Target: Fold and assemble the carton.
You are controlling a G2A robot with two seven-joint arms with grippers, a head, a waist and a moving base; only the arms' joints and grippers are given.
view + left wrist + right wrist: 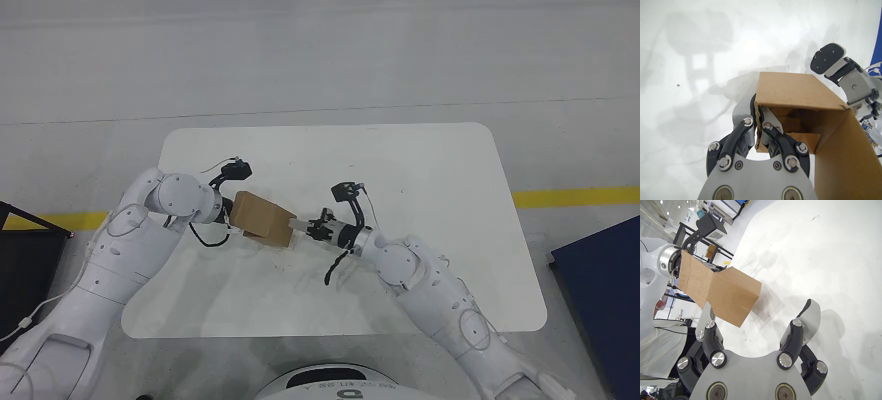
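Observation:
The brown carton is held just above the white table, between the two arms. My left gripper is shut on the edge of one carton wall at its open end; one finger sits inside, the other outside. In the top view the left gripper is at the carton's left side. My right gripper is open close to the carton's other end, one finger beside its lower corner. A creased flap stands out toward the left arm. The right gripper is at the carton's right side.
A dark blue object stands off the table's right edge and a black frame off its left. The table has rounded corners, with bare surface all around the carton. A yellow line runs across the floor.

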